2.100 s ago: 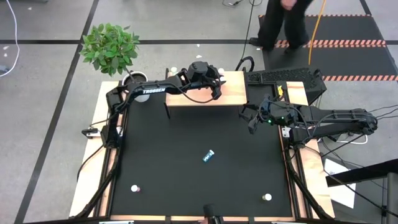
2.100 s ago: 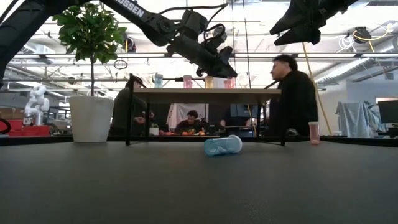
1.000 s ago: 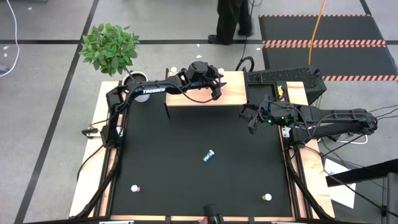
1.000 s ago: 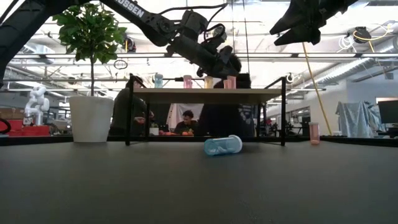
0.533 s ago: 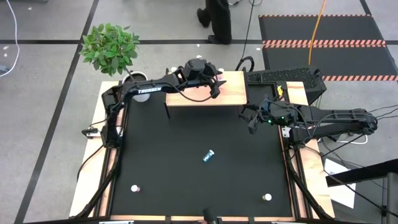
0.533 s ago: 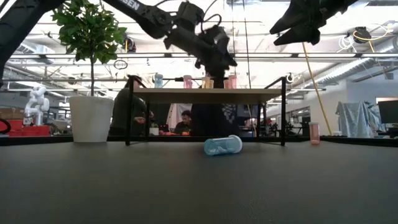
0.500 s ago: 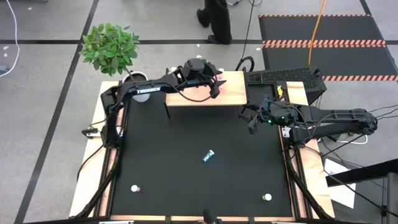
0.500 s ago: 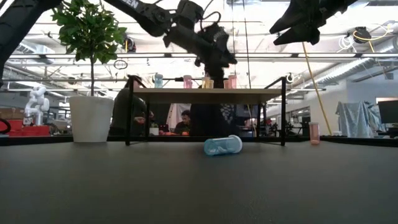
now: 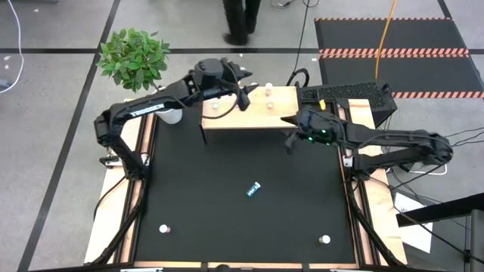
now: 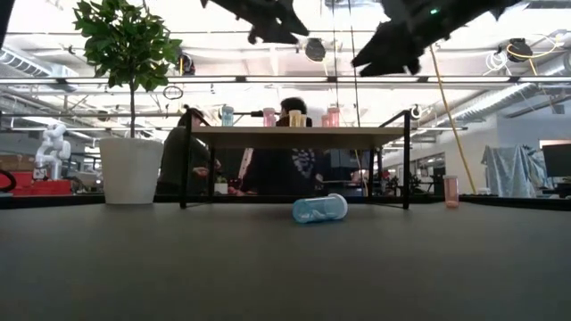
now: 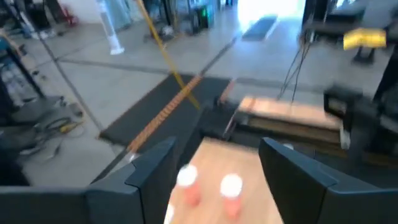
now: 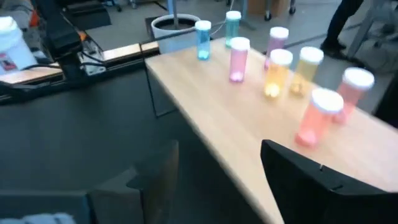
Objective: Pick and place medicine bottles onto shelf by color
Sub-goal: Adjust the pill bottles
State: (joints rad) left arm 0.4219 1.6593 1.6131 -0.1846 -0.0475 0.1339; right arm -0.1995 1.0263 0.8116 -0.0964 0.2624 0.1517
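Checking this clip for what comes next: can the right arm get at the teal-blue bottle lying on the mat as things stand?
Probably yes. The teal-blue bottle lies on its side alone on the open black mat, nothing close around it. The right gripper hangs open and empty above the mat, near the shelf.

Teal-blue bottle (image 9: 254,189), black table (image 9: 197,196)

Shelf (image 12: 249,134) pale smooth wood; table (image 9: 227,219) matt black.

In the low view both dark arms are cut off by the top edge. The person (image 9: 236,19) beyond the light wooden shelf (image 9: 280,115) is cropped in the high view. Small pink white-capped bottles (image 11: 231,193) show blurred in the left wrist view.
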